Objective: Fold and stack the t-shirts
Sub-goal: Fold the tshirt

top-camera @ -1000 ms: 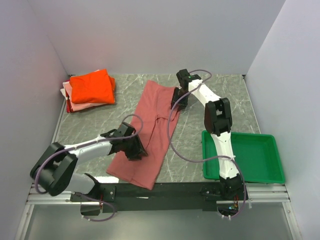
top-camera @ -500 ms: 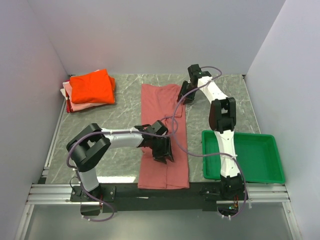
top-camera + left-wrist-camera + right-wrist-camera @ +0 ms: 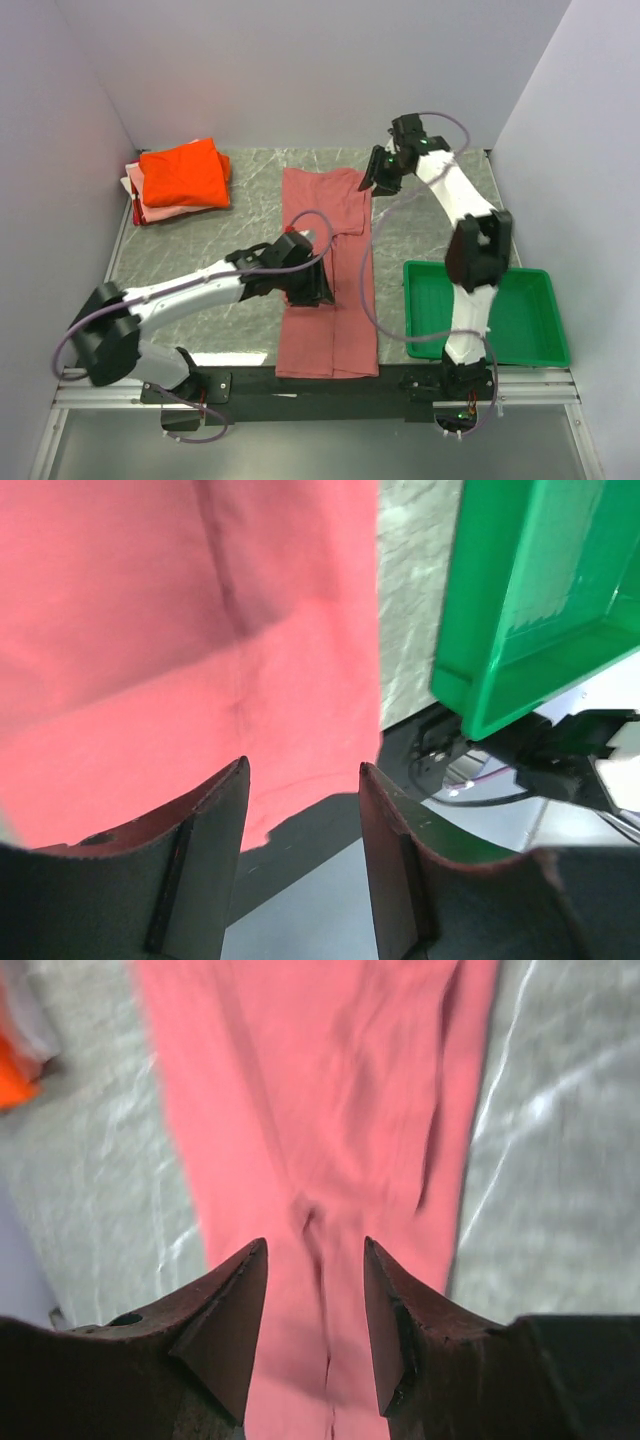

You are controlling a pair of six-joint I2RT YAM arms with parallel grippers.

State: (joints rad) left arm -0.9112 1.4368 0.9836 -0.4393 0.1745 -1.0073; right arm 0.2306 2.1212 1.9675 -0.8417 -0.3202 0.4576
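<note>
Marble table; L-wrist cam: red tee, green tray

No writing, label, brand, number or sign can be read in any view. The red shirt, the orange shirt and the tray show only plain colour.
</note>
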